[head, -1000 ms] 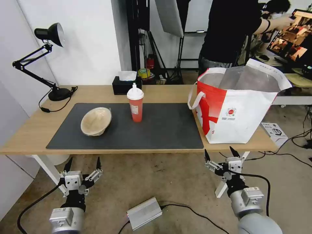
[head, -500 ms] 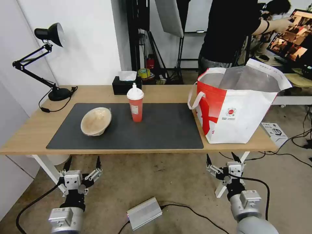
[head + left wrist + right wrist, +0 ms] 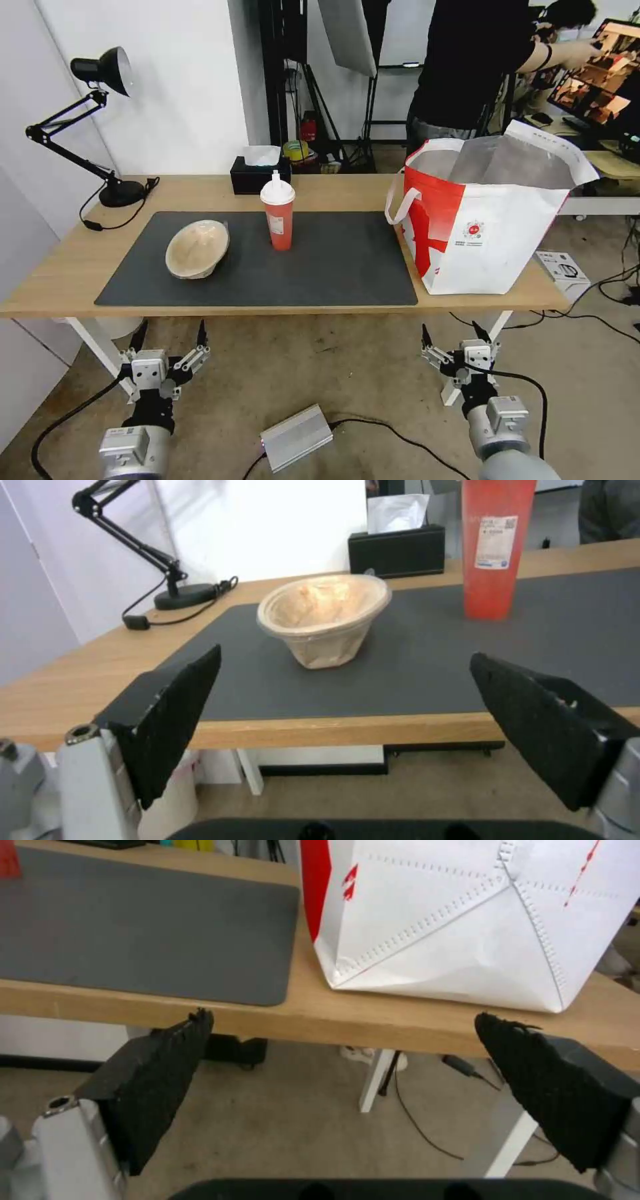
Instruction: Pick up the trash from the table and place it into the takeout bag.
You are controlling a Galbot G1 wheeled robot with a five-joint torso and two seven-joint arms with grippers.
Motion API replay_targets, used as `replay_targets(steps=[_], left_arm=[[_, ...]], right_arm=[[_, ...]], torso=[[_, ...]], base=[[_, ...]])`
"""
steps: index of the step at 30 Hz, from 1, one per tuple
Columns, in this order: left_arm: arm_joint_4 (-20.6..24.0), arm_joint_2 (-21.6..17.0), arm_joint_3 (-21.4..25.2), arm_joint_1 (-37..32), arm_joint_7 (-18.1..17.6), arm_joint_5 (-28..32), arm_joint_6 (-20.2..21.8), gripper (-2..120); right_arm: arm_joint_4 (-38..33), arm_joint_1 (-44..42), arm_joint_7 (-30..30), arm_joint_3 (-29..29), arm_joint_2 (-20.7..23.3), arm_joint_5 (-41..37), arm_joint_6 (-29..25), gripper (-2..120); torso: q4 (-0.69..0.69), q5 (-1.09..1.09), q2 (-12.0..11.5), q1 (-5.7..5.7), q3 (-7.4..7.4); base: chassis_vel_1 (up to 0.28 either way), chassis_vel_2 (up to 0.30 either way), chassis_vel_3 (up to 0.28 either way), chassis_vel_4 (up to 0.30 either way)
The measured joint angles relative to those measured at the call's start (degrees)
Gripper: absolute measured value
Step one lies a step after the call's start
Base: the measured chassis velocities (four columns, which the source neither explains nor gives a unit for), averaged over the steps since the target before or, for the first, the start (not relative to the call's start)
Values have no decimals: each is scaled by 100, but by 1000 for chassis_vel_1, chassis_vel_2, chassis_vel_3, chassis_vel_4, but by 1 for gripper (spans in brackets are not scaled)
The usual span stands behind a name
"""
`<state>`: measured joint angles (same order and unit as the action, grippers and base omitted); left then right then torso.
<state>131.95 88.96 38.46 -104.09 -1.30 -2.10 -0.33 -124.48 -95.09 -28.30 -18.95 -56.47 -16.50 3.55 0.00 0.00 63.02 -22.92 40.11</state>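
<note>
A black desk lamp is leaning before a white wall; cables are trailing across the concrete floor.

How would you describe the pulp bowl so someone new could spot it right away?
Start at the long light-wood table and its large dark grey mat. On the mat's left part, left of the upright red-orange drink cup with a white domed lid, sits the beige pulp bowl. Unlike the cup, it is low, wide, tilted and lidless.

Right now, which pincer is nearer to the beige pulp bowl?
Left. The left pincer hangs open below the table edge, roughly under the beige pulp bowl; the right pincer is open far across, below the takeout bag.
</note>
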Motion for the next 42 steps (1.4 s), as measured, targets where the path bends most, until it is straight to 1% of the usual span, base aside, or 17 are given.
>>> replay_targets(steps=[6,9,12,18,22,28,30,31,33,34,36,38,39,42], left_arm=[[0,1,-6,-8,21,-10,-30,100],[0,-3,-5,-8,27,-11,-56,100],[0,-14,-4,-9,37,-21,-82,100],[-3,-59,-36,18,70,-32,-91,100],[-52,-106,-100,95,171,-49,-90,100],[-114,-171,-161,222,242,-70,-72,100],[-125,-188,-176,259,274,-75,-62,100],[-133,-193,-183,273,296,-92,-59,100],[-142,-194,-188,282,321,-115,-59,100],[-142,-194,-188,282,321,-115,-59,100],[-148,-187,-194,287,352,-146,-58,100],[-155,-167,-196,288,367,-165,-58,100],[-155,-167,-196,288,367,-165,-58,100],[-164,-145,-185,281,371,-179,-59,100]], right_arm=[[-70,61,-1,37,11,-21,-30,100],[-171,182,48,144,67,-145,-63,100],[-274,478,238,339,205,-380,-84,100],[-356,939,555,481,461,-671,-146,100],[-406,1498,895,612,752,-1155,-155,100],[-327,2011,1217,772,998,-1563,-144,100],[-304,2221,1317,850,1107,-1851,-105,100],[-265,2487,1379,956,1202,-2133,-19,100],[-182,2859,1399,1116,1295,-2409,84,100],[-182,2859,1399,1116,1295,-2409,84,100],[-55,3301,1399,1323,1361,-2683,220,100],[36,3642,1378,1506,1365,-2894,349,100],[36,3642,1378,1506,1365,-2894,349,100],[199,4112,1302,1831,1314,-3098,494,100]], torso=[[-1,0,0,0,0],[0,0,0,0,0],[0,0,0,0,0],[0,0,0,0,0],[1,0,0,0,1],[0,1,0,-1,1],[-1,1,0,0,1],[-2,0,0,0,1],[0,0,0,0,1],[0,0,0,0,1],[0,0,0,-1,1],[0,0,0,-1,1],[0,0,0,-1,1],[0,0,0,-1,1]], base=[[0,0,0,0],[0,0,0,0],[0,0,0,0],[0,0,0,0],[0,0,0,0],[0,0,0,0],[0,0,0,0],[0,0,0,0],[0,0,0,0],[0,0,0,0],[0,0,0,0],[0,0,0,0],[0,0,0,0],[0,0,0,0]])
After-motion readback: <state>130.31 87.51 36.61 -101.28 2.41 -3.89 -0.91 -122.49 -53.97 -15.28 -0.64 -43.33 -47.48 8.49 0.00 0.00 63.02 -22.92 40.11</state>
